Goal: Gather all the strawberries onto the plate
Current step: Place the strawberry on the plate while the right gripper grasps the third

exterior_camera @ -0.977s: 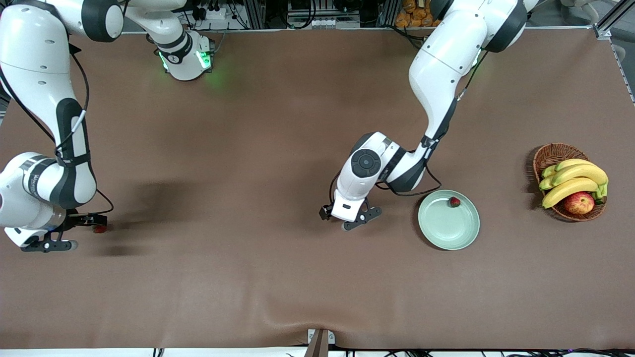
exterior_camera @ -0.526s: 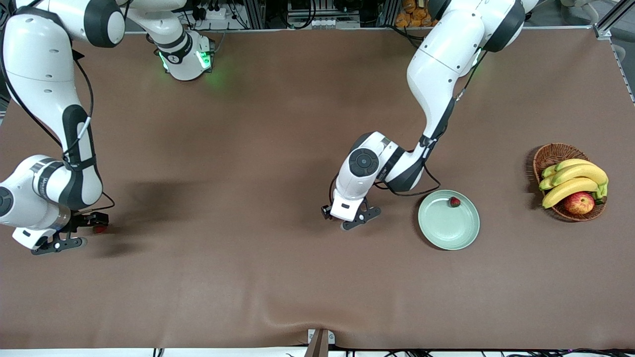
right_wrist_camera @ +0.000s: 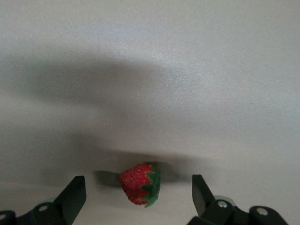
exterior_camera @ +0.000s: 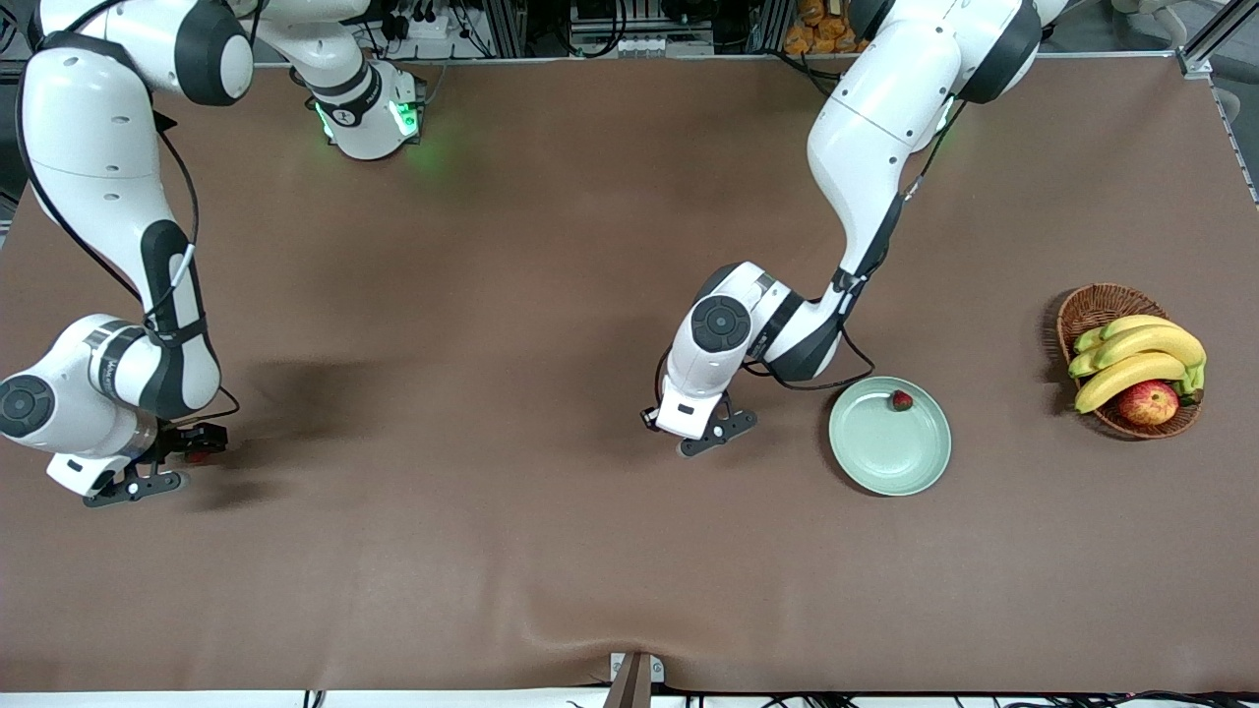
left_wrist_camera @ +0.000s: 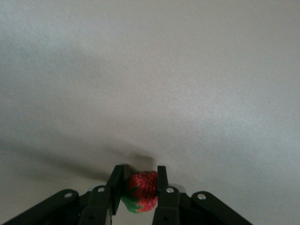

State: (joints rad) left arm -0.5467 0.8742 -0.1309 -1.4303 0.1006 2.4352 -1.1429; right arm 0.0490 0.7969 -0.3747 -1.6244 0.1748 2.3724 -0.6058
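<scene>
My left gripper is low over the table between the middle and the mint-green plate. In the left wrist view it is shut on a strawberry; that berry is hidden in the front view. One strawberry lies in the plate near its rim toward the robots. My right gripper is low at the right arm's end of the table, open, with a third strawberry lying on the table between its fingers. The right wrist view shows this gripper and berry apart.
A brown wicker basket with bananas and a red-yellow apple stands at the left arm's end of the table. The brown table cloth has a wrinkle near the front edge.
The right arm's hand has come down, bringing its open fingers around the strawberry, which stayed put. The left gripper has barely moved.
</scene>
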